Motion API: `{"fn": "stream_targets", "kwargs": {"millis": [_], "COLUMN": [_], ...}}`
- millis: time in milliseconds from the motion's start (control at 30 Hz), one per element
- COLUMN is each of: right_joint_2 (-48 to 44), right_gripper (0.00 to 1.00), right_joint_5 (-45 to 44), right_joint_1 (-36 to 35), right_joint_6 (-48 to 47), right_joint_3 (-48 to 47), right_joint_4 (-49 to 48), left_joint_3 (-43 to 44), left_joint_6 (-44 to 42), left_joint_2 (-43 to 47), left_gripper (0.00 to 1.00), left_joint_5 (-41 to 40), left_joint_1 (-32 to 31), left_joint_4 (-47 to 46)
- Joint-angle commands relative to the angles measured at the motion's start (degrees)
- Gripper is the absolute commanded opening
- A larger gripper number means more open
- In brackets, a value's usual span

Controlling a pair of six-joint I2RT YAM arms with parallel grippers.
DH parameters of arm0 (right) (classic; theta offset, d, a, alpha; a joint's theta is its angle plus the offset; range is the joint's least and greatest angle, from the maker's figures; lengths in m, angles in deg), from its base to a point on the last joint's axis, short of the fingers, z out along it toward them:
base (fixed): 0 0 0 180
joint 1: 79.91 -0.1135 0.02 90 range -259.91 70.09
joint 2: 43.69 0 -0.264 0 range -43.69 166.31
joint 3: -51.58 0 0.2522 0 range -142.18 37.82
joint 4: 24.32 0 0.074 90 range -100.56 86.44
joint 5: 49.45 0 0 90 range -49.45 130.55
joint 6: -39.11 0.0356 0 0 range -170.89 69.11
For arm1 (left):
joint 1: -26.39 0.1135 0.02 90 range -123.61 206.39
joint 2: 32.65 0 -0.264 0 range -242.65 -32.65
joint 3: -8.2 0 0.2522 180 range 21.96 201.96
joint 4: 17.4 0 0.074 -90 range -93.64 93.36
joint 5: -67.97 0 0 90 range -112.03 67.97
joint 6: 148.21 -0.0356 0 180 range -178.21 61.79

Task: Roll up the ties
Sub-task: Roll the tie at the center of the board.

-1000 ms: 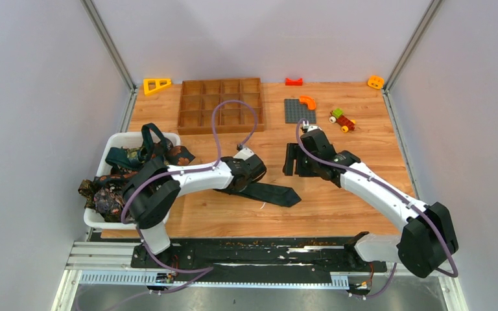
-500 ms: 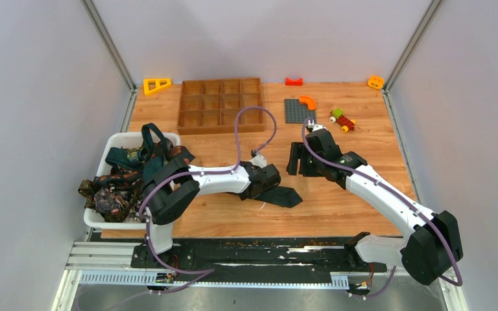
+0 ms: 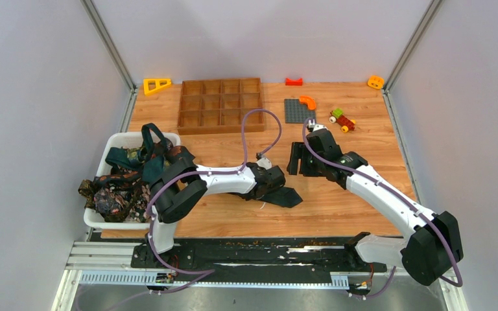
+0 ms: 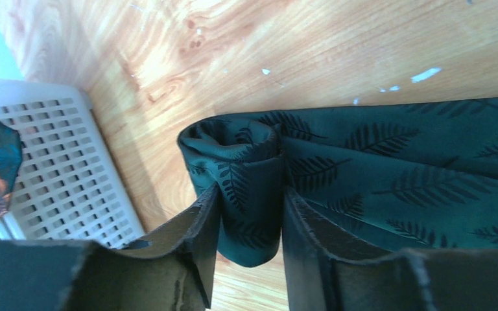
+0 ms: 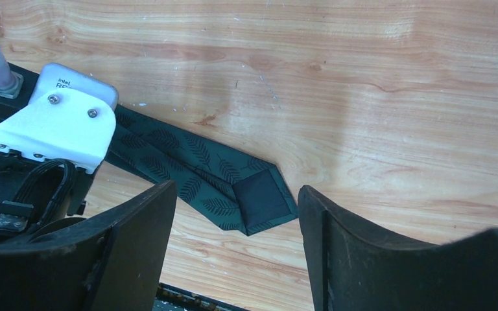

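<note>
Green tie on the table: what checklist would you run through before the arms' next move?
1. Roll started at one end of green tie: ok.
2. Roll between left pincer's fingers, both touching: ok.
3. Roll tight enough: cannot tell.
4. Unrolled stretch lying flat on table: ok.
5. Right pincer open, empty, near wide tip: ok.
6. Tie fully rolled: not ok.

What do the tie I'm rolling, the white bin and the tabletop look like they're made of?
Tie: thin woven fabric, perhaps silk or polyester. It is dark green with a leaf print and a faint sheen, and it curls softly into the roll.
Bin: rigid white plastic, judging by its moulded grid of holes.
Tabletop: wood grain with a light gloss, either solid wood or laminate.
</note>
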Motion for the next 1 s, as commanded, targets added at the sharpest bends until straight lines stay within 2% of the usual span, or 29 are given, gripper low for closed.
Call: {"fn": "stream_targets", "kwargs": {"millis": [0,433,667,967], "right_joint_2": [-1.2,0.0,1.7,4.5], "right_gripper": [0.70,0.69,0.68,0.67], "right_joint_5": [-0.2,1.7,4.8,6.6], "right_joint_1": [0.2,0.2,0.1,-1.8], "right_joint_6": [-0.4,1.3,1.9,3.0], "right_joint_3": [-0.4,-1.2,-1.8,-3.1], "right_joint_4": [-0.4,-1.2,-2.7,-4.7], "left_joint_3": [1.1,-1.5,-5.6,-11.4], "left_joint_6": [1.1,-0.1,-1.7,-4.4], "left_joint_2": [0.3,5.6,12.9,25.5], "left_gripper": [0.48,0.57,0.70,0.78], "left_joint_5": [7.3,10.4,11.0,13.7], "left_joint_1": [-0.6,-0.3,0.7,2.7], "left_joint_4": [-5.0,-8.6,-11.8,-15.6]}}
